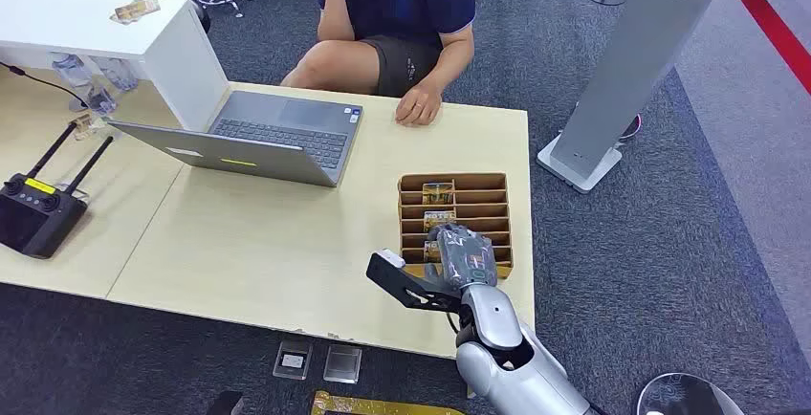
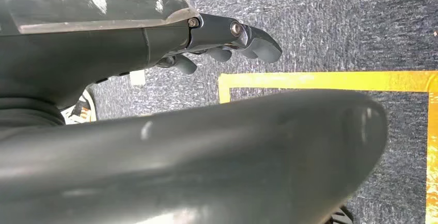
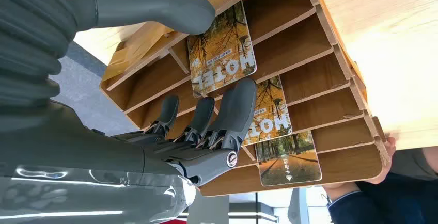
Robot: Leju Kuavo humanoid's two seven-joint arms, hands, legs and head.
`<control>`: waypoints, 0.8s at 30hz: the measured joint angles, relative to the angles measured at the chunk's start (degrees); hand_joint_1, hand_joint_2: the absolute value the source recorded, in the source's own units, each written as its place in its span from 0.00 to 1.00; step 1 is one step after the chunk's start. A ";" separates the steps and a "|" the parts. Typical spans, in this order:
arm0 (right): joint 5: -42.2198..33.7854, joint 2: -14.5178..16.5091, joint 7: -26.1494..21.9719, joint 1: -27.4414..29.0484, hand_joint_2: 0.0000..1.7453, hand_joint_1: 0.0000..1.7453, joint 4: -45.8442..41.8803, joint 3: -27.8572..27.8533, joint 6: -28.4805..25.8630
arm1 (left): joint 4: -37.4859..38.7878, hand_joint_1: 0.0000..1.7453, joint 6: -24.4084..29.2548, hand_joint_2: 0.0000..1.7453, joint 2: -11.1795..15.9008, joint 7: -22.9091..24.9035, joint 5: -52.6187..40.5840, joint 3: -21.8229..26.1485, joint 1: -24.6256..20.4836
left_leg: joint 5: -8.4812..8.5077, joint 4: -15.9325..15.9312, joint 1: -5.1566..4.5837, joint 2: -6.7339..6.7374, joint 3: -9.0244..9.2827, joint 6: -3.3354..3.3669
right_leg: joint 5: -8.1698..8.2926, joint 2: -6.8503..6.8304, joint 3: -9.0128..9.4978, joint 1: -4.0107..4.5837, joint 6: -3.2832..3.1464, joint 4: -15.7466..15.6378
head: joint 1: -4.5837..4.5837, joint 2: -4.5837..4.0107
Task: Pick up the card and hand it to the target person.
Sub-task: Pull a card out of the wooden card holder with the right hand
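Reaching into the wooden card rack [image 1: 488,185] on the table [image 1: 287,243], the right hand [image 3: 206,126] spreads its fingers beside a card [image 3: 222,51], grasping nothing; the left hand [image 2: 227,43] hangs curled, empty.

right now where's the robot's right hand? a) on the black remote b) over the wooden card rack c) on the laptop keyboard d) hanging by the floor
b: the right hand is over the wooden card rack, its fingers reaching among the slots with the hotel cards.
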 joint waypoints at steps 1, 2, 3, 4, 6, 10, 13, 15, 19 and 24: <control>0.00 0.00 0.01 0.01 1.00 0.44 0.02 -0.02 0.01 | 0.00 0.00 0.00 0.00 0.00 0.00 0.00 0.00 0.00 | 0.00 0.00 0.00 0.00 0.00 0.00 | 0.00 0.00 0.00 0.00 0.00 0.00 | 0.00 0.00; 0.00 0.00 0.03 0.02 1.00 0.44 0.04 -0.03 0.02 | 0.00 0.00 -0.02 0.00 0.00 0.00 -0.01 0.00 0.00 | 0.00 0.00 0.00 0.00 0.00 0.00 | 0.00 0.00 0.00 0.00 0.00 0.00 | 0.00 0.00; 0.00 0.00 0.05 0.03 1.00 0.45 0.09 -0.06 0.04 | 0.00 0.00 -0.04 0.00 0.00 0.00 -0.01 0.00 0.01 | 0.00 0.00 0.00 0.00 0.00 0.00 | 0.00 0.00 0.00 0.00 0.00 0.00 | 0.00 0.00; 0.00 -0.01 0.07 0.04 1.00 0.45 0.14 -0.09 0.07 | 0.00 0.00 -0.06 0.00 0.00 0.00 -0.01 0.00 0.01 | 0.00 0.00 0.00 0.00 0.00 0.00 | 0.00 0.00 0.00 0.00 0.00 0.00 | 0.00 0.00; 0.00 -0.02 0.09 0.05 1.00 0.45 0.21 -0.12 0.11 | 0.00 0.00 -0.09 0.00 0.00 0.00 -0.02 0.00 0.02 | 0.00 0.00 0.00 0.00 0.00 0.00 | 0.00 0.00 0.00 0.00 0.00 0.00 | 0.00 0.00; 0.00 -0.02 0.26 0.06 1.00 0.46 0.31 -0.17 0.16 | 0.00 0.00 -0.23 0.00 0.00 -0.06 -0.09 0.00 0.03 | 0.00 0.00 0.00 0.00 0.01 0.00 | 0.00 0.00 0.00 0.00 0.00 0.00 | 0.02 0.00; 0.00 -0.05 0.39 0.07 1.00 0.45 0.31 -0.21 0.19 | 0.00 0.00 -0.28 0.00 0.00 -0.14 -0.19 0.00 0.04 | 0.00 0.00 0.00 0.00 0.02 0.00 | 0.00 0.00 0.00 0.00 0.00 0.00 | 0.02 0.00; 0.00 -0.10 0.43 0.08 1.00 0.45 0.31 -0.25 0.26 | 0.00 0.00 -0.32 0.00 0.00 -0.17 -0.30 0.00 0.04 | 0.00 0.00 0.00 0.01 0.02 0.00 | 0.00 0.00 0.00 0.00 0.00 0.00 | 0.02 0.00; 0.00 -0.15 0.50 0.12 1.00 0.43 0.31 -0.32 0.34 | 0.00 0.00 -0.33 0.00 0.00 -0.17 -0.34 0.00 0.05 | 0.00 0.00 0.00 0.01 0.02 0.00 | 0.00 0.00 0.01 0.00 0.00 0.00 | 0.02 0.00; -0.02 -0.24 0.57 0.34 1.00 0.42 0.31 -0.39 0.48 | 0.00 0.00 -0.33 0.00 0.00 -0.17 -0.37 0.00 0.06 | 0.00 0.00 0.00 0.01 0.02 0.00 | 0.00 0.01 0.00 0.00 0.00 0.00 | 0.02 0.00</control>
